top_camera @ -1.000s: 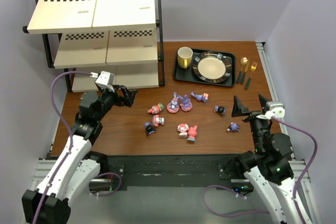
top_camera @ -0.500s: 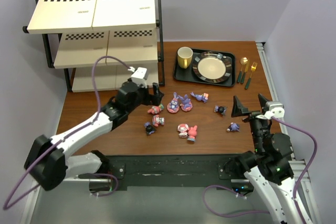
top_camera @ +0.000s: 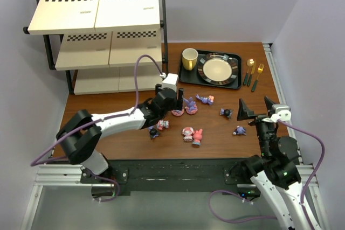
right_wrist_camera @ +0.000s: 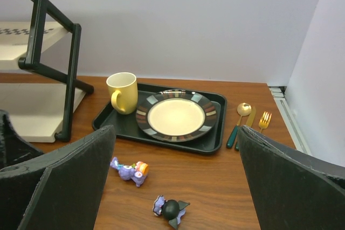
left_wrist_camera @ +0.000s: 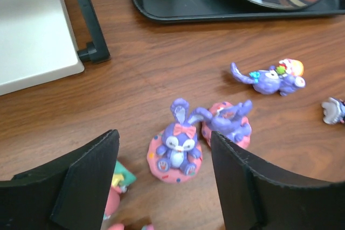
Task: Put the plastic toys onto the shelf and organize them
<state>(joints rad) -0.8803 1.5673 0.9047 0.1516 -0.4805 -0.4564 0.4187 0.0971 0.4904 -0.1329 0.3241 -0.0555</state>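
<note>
Overhead, your left gripper (top_camera: 175,105) sits low over the toy cluster mid-table and hides what is under it. The left wrist view fills that in:
- Its fingers are spread wide.
- Between them, clear of both, an upright purple bunny (left_wrist_camera: 173,152) stands on a pink round base, with a pink-red bow between its ears.
- Just right of it, a second bunny (left_wrist_camera: 229,122) lies tipped over on its own base.
- Farther right, a purple toy (left_wrist_camera: 269,79) lies flat.

Only the overhead view shows the pink toys (top_camera: 192,134) nearer you and the whole shelf (top_camera: 97,9) at back left. All the toys are on the table.

Your right gripper (top_camera: 243,110) hangs at the right, fingers wide apart. Its wrist view alone gives a low look at a dark toy (right_wrist_camera: 170,207) lying down. Behind it are the tray (right_wrist_camera: 213,136) and the mug (right_wrist_camera: 123,92).
</note>
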